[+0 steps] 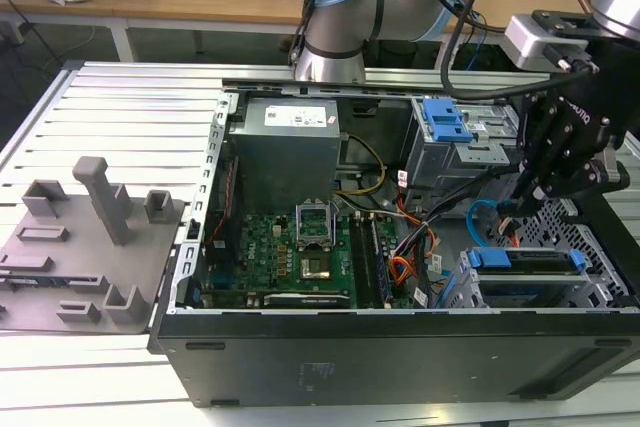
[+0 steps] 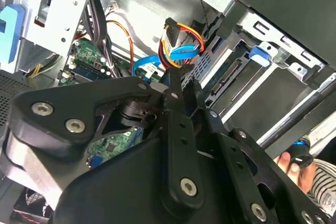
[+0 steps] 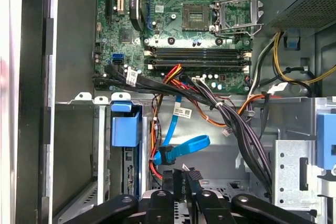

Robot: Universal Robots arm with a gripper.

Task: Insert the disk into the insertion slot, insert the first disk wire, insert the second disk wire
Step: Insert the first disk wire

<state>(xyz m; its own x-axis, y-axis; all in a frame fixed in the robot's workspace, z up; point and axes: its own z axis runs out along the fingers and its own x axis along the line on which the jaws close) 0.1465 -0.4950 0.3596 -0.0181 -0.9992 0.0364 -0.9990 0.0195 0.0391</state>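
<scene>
The first disk wire [image 2: 185, 35], a short orange, red and black bundle ending in a black plug, lies just beyond the fingertips in the second wrist view. The second disk wire [image 3: 189, 145] loops across it in bright blue. Treat the bundle as light and limp: judging by its thin strands, it will bend rather than push, so only the plug body gives you a rigid hold. Take it by the plug's flat sides, not by the strands, and expect the contacts to be fragile under a skewed load. Both wires lie beside the connector end of the disk [image 1: 530, 261], which sits in its blue frame inside the insertion slot [image 1: 592, 245], the perforated silver cage at the exterior view's right. The gripper [image 3: 185, 176] hangs over this corner with its fingers [image 2: 177, 114] part open; you cannot tell whether they pinch any strand. Everything is housed in the open computer case [image 1: 400, 357] on the slatted desk [image 1: 120, 107].
</scene>
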